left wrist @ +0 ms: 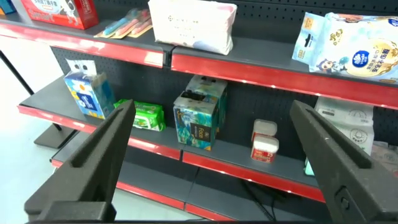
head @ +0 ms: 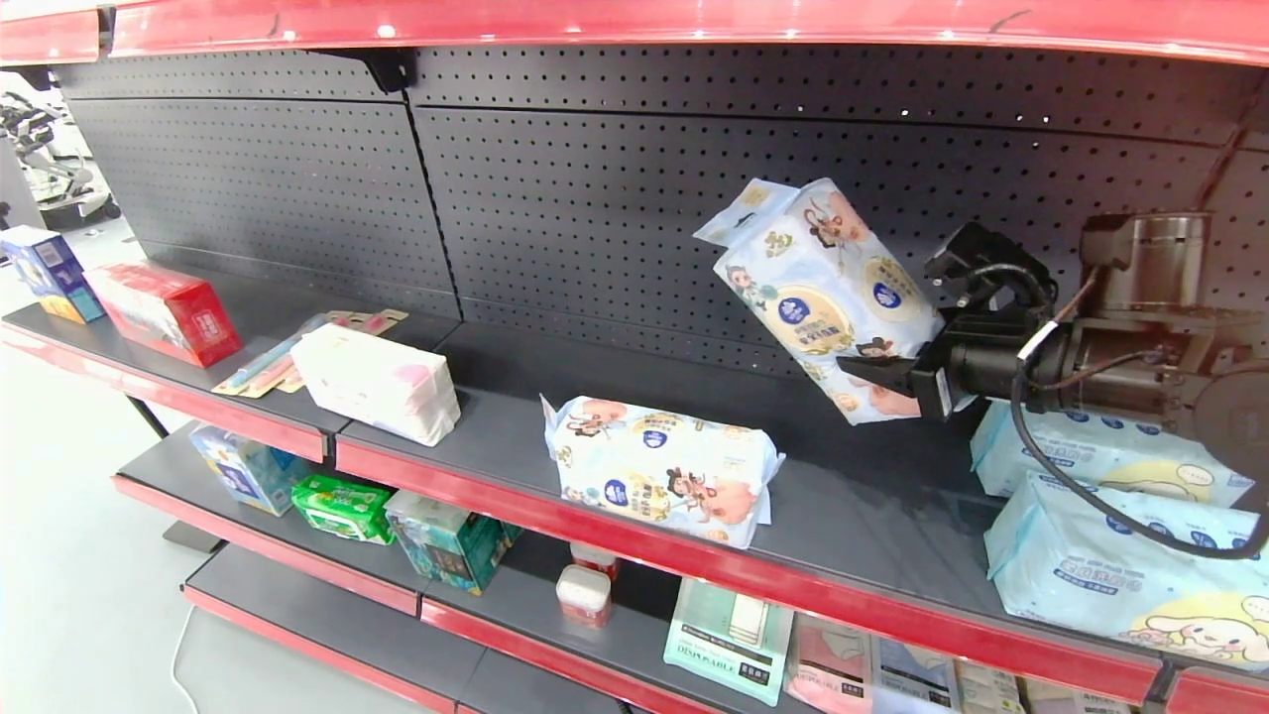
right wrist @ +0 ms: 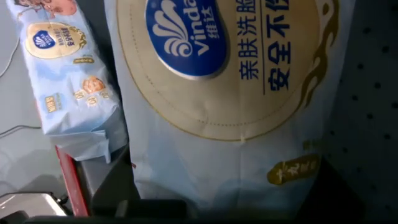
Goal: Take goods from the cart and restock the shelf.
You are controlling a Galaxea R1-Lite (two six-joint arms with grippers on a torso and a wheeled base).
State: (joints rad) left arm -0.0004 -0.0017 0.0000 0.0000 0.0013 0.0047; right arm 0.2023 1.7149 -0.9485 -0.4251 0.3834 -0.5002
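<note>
My right gripper (head: 885, 380) is shut on a pale blue cartoon-printed tissue pack (head: 825, 288), holding it tilted in the air above the middle shelf (head: 872, 526), close to the pegboard back. In the right wrist view this pack (right wrist: 236, 93) sits right against the camera. A second pack of the same kind (head: 662, 478) lies flat near the shelf's red front edge, left of and below the held one; it is also the smaller pack (right wrist: 65, 81) in the right wrist view. My left gripper (left wrist: 211, 109) hangs open and empty in front of the lower shelves.
On the middle shelf: a white tissue pack (head: 382, 385), toothbrush cards (head: 288, 355), a red box (head: 169, 309) and a blue box (head: 45, 268) at left, two light blue packs (head: 1115, 516) at right. Below stand a green wipes pack (left wrist: 144, 115), a teal box (left wrist: 200, 118) and small jars (left wrist: 264, 142).
</note>
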